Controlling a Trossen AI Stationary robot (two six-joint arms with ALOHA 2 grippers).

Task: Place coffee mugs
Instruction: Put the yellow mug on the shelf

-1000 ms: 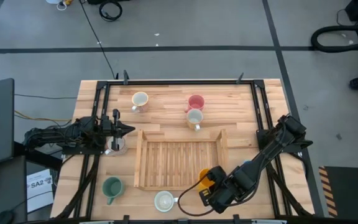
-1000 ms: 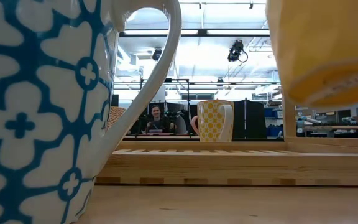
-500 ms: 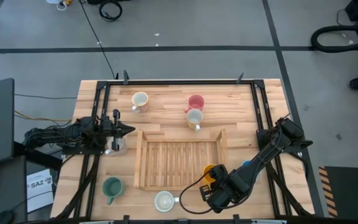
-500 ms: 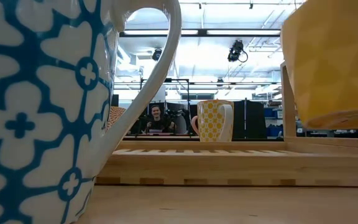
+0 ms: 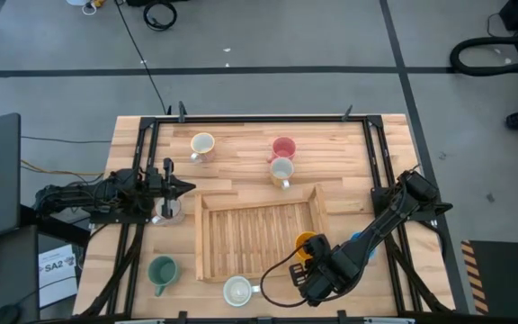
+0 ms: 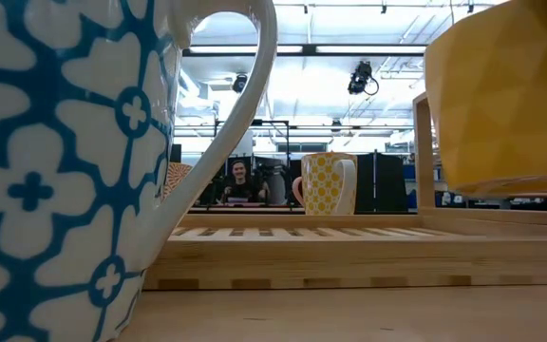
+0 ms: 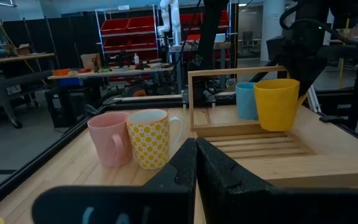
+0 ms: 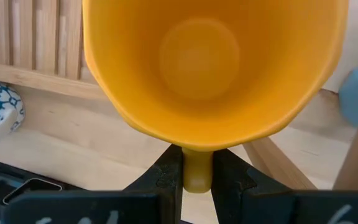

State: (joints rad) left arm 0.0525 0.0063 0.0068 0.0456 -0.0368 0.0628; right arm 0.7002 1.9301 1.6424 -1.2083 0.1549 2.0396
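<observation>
- Right gripper [image 8: 196, 163] has the orange mug [image 5: 308, 245] pinched by its handle, fingers closed narrow on that strip, cup mouth facing the wrist camera.
- The mug hangs clear of the wood, over the near right corner of the slatted tray [image 5: 257, 236]; in the low view its base floats above the tray rail.
- So we're mid-carry: mug picked, not yet set down.
- Blue mug [image 5: 360, 241] sits just beside the right arm, outside the tray's right wall.
- Left gripper [image 7: 196, 163] is shut on nothing and parked at the table's left edge, just waiting.
- Pink mug [image 5: 283, 147] and the yellow-dotted one [image 7: 150, 136] stand touching at the far side; cream mug [image 5: 202, 143], green mug [image 5: 162, 270] and the blue-patterned white one [image 5: 237, 290] are all still outside the tray.
- Next, I'd say, it needs to lower straight down until the base meets the slats, keeping clear of the corner post.
- Only then let go of the handle; release early and the mug could tip.
</observation>
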